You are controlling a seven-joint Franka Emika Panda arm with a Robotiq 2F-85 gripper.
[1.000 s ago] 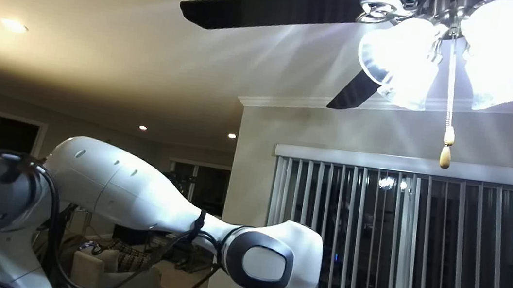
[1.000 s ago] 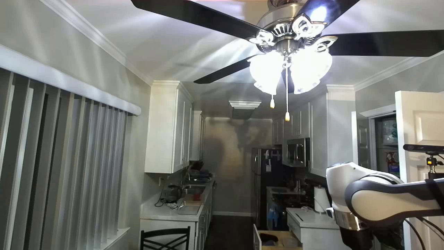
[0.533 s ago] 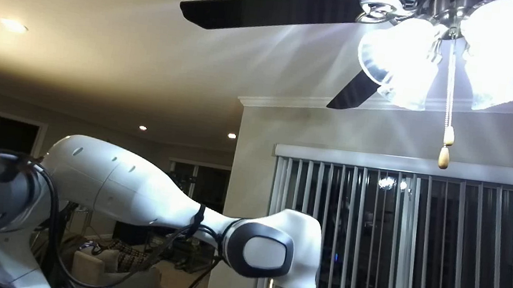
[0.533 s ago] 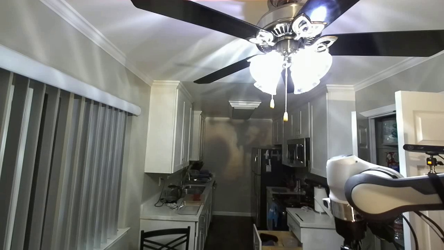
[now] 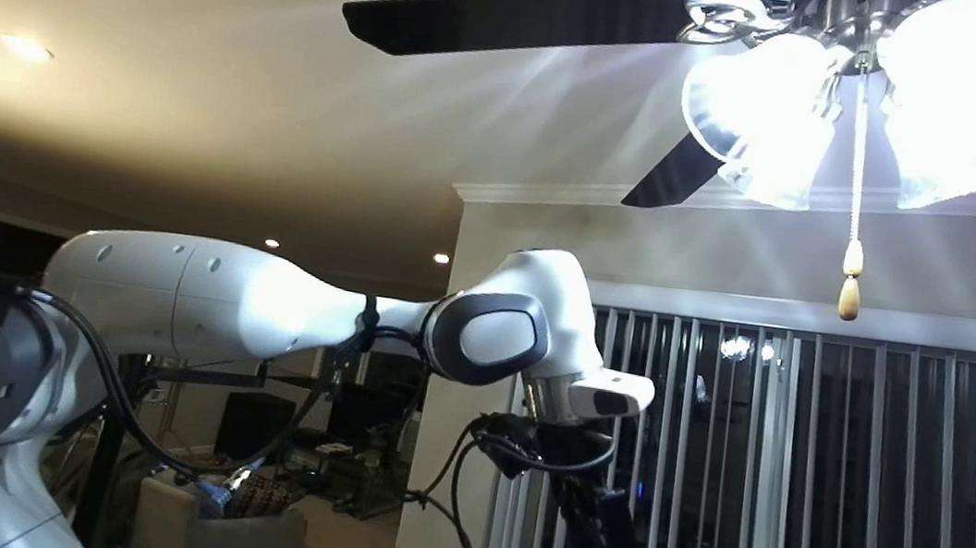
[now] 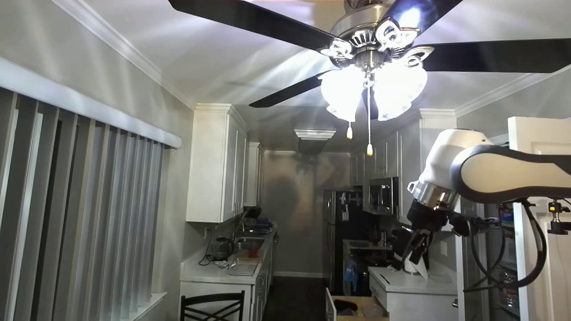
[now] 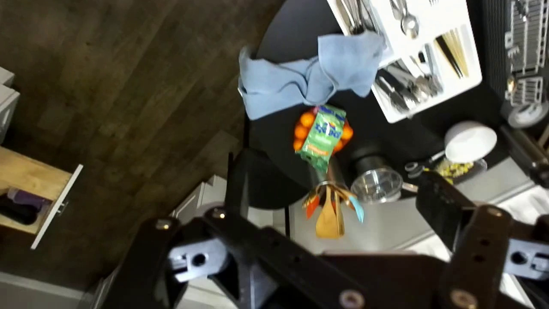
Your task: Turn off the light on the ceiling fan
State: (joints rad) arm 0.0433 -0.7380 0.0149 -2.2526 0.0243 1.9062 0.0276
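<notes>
The ceiling fan light is lit, with bright glass shades that also show in an exterior view. Two pull chains hang below it. Their wooden knobs are a lower knob and an upper knob. In an exterior view they hang apart, a longer one and a shorter one. My gripper points downward, well below and to the side of the knobs; it also shows in an exterior view. In the wrist view my gripper is wide open with nothing between its fingers.
Dark fan blades spread around the light. Vertical blinds stand behind. Below the gripper, a black table bears a blue cloth, a cutlery tray, oranges, a utensil holder and a white bowl.
The arm has risen and its wrist has tilted, bringing the gripper into both exterior views. The knobs have swung only slightly. The light stays lit.
</notes>
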